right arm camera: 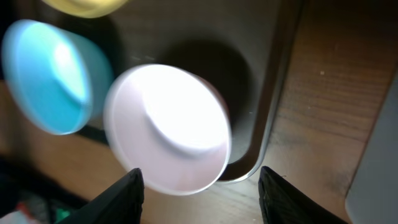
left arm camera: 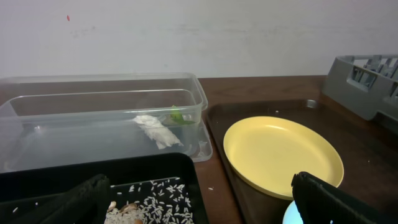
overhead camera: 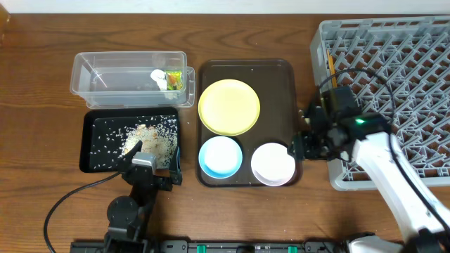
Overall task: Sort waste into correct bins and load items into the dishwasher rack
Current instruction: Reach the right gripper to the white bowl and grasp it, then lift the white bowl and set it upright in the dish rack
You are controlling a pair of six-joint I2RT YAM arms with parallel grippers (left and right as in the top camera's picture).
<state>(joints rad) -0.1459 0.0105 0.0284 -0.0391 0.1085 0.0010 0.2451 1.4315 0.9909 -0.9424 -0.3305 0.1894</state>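
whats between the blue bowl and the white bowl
Nothing sits there: only a narrow bare strip of the brown tray separates the blue bowl from the white bowl, clearest in the overhead view.

Seen from above: bins on the left, a brown tray point(overhead camera: 281, 84) in the middle, the grey rack point(overhead camera: 401, 63) on the right.
The clear tub point(overhead camera: 112, 74) at the back left holds a green-and-orange wrapper point(overhead camera: 176, 79) and a crumpled white scrap point(overhead camera: 160, 76) at its right end. Just in front of it, the black tray point(overhead camera: 95, 151) carries scattered rice point(overhead camera: 153, 135). On the brown tray, a yellow plate point(overhead camera: 229, 107) lies at the back, with a light blue bowl point(overhead camera: 220, 157) and a white bowl point(overhead camera: 273, 164) side by side in front. The left gripper point(overhead camera: 155, 161) hangs over the black tray's near right corner. The right gripper point(overhead camera: 299, 146) sits at the brown tray's right edge, just beside the white bowl.
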